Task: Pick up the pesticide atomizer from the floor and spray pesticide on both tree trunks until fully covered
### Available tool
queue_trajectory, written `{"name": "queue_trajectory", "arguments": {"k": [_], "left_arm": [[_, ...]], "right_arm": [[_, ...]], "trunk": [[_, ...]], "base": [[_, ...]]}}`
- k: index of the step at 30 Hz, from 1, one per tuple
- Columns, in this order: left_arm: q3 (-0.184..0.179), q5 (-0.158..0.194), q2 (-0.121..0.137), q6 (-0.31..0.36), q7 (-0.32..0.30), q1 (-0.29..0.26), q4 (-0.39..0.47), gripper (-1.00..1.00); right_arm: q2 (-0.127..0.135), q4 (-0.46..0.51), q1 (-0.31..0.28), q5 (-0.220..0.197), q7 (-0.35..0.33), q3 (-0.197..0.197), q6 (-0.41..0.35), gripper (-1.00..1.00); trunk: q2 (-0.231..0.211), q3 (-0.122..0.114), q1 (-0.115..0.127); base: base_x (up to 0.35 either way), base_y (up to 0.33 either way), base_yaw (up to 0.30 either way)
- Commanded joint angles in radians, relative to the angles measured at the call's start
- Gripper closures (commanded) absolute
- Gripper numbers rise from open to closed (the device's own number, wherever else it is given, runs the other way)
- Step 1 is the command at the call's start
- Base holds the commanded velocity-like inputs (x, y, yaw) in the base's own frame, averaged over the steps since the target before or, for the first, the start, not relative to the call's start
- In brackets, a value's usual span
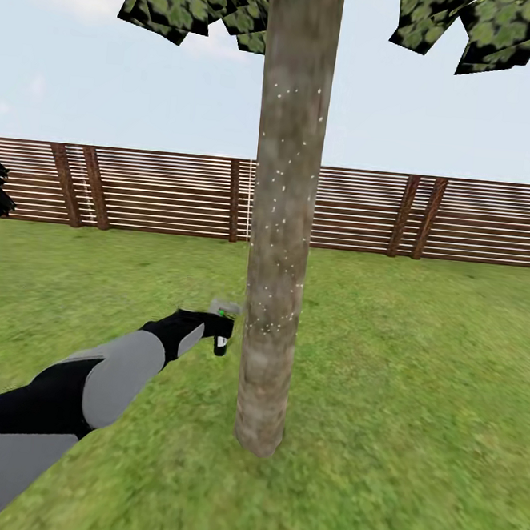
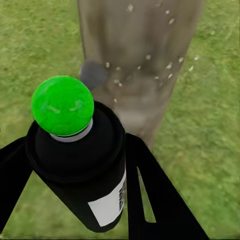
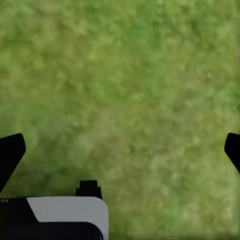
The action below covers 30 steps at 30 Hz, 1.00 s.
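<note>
Wide green grass lawn (image 1: pixel 413 406), backed by a brown slatted wooden fence (image 1: pixel 159 191). Straight mottled grey-brown tree trunk (image 1: pixel 281 218), upright on the lawn, dotted with tiny white pesticide specks (image 1: pixel 284 186); dark green leaf canopy (image 1: pixel 184 1) overhead. Left claw (image 1: pixel 211 334), on a grey and black arm, pinching the small black spray bottle with a green cap (image 2: pixel 80 160), held just beside the trunk's lower part. Right claw (image 3: pixel 120 150), fingers spread wide, over bare grass.

Bright, even daylight with no cast shadows; the lawn (image 1: pixel 413 406) renders soft and blurry in every view.
</note>
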<state>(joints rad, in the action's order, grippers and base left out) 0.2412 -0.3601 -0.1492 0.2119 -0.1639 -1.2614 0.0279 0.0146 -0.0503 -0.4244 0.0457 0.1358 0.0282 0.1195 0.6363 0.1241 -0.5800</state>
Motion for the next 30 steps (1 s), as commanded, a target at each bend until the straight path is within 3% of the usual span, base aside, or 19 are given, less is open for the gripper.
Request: {"name": "queue_trajectory", "arguments": {"k": [1, 4, 14, 25, 30], "left_arm": [[0.011, -0.008, 0.005, 0.002, -0.003, 0.011, 0.003, 1.0], [0.012, 0.012, 0.044, -0.102, -0.002, 0.086, 0.003, 1.0], [0.012, 0.033, 0.045, -0.232, -0.011, 0.26, 0.001, 1.0], [0.012, 0.033, 0.045, -0.235, -0.011, 0.281, 0.001, 1.0], [0.012, 0.033, 0.045, -0.233, -0.012, 0.281, 0.001, 1.0]], "right_arm": [[0.0, -0.005, -0.002, 0.005, 0.004, 0.002, 0.006, -1.0], [-0.001, -0.005, -0.002, 0.005, 0.004, 0.002, 0.006, -1.0], [-0.001, -0.005, -0.002, 0.003, 0.004, 0.002, 0.006, -1.0], [-0.001, -0.005, 0.0, 0.003, 0.004, 0.002, 0.005, -1.0], [-0.001, -0.005, 0.005, 0.003, 0.004, 0.002, 0.006, -1.0]], "trunk": [[0.002, 0.002, 0.0], [0.002, 0.002, 0.0], [0.002, 0.002, 0.0], [0.002, 0.002, 0.0], [0.002, 0.002, 0.0]], "base": [[0.0, 0.0, 0.0], [0.0, 0.0, 0.0], [0.005, 0.018, 0.0], [0.156, 0.302, -0.005], [0.065, 0.348, -0.192]]}}
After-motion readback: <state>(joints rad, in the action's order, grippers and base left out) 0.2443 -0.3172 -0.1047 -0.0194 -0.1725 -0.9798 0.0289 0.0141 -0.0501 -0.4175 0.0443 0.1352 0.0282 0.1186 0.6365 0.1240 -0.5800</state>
